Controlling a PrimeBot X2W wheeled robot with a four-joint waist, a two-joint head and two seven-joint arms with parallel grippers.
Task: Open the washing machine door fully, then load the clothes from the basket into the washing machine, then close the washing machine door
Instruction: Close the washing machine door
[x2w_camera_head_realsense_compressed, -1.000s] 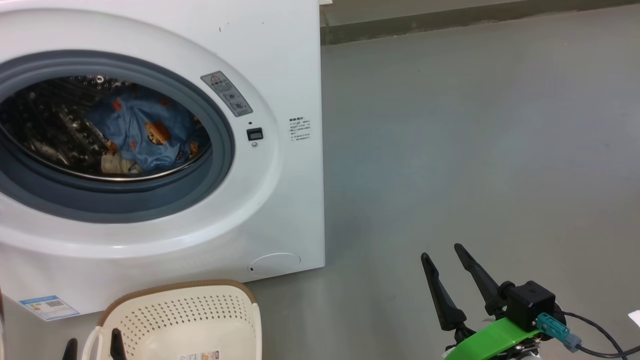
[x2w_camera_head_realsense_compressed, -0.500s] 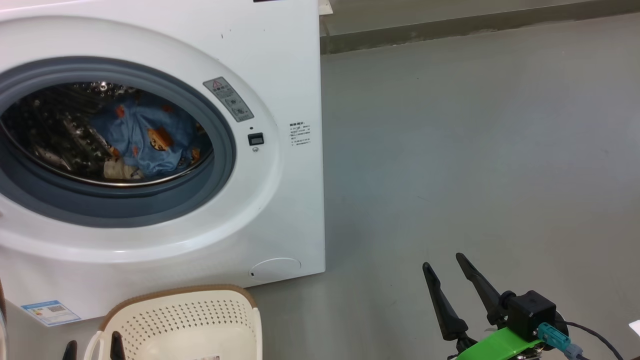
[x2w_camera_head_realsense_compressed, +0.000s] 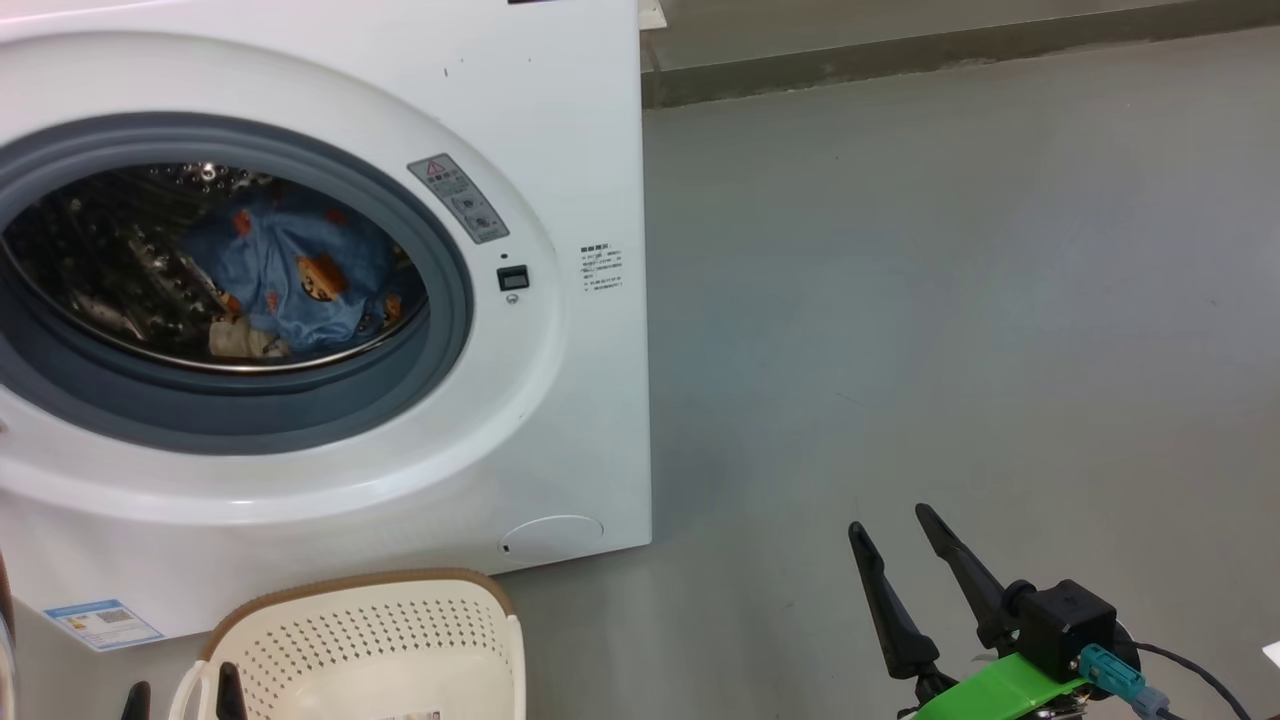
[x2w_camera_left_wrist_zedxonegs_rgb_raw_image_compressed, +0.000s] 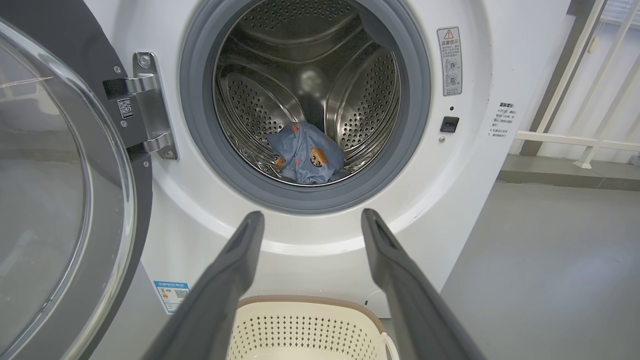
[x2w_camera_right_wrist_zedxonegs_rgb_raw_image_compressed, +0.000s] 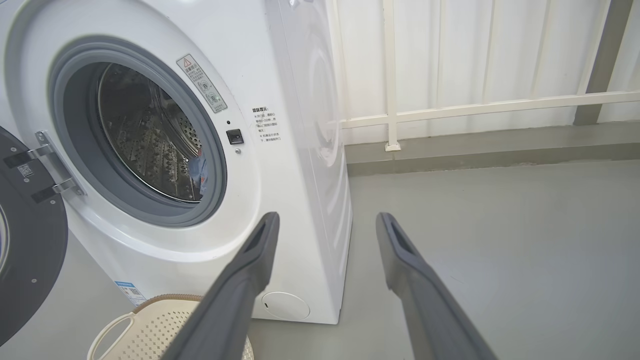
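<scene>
Two containers are seen. Inside the washing machine (x2w_camera_head_realsense_compressed: 560, 130), at ten o'clock in the head view, the clothes (x2w_camera_head_realsense_compressed: 290, 275) are heaped in the steel drum (x2w_camera_left_wrist_zedxonegs_rgb_raw_image_compressed: 370, 100), toward six o'clock of its mouth: blue bear-printed fabric beside a cream piece. The basket (x2w_camera_head_realsense_compressed: 350, 625) is set on the floor (x2w_camera_head_realsense_compressed: 950, 300) just before the machine, at seven o'clock, its perforated inner wall uncovered. The washing machine door (x2w_camera_left_wrist_zedxonegs_rgb_raw_image_compressed: 50, 175) is swung wide at nine o'clock in the left wrist view. The left gripper (x2w_camera_left_wrist_zedxonegs_rgb_raw_image_compressed: 311, 215) is held above the basket, fingers released; the right gripper (x2w_camera_head_realsense_compressed: 888, 520), at five o'clock, is likewise released over the floor.
</scene>
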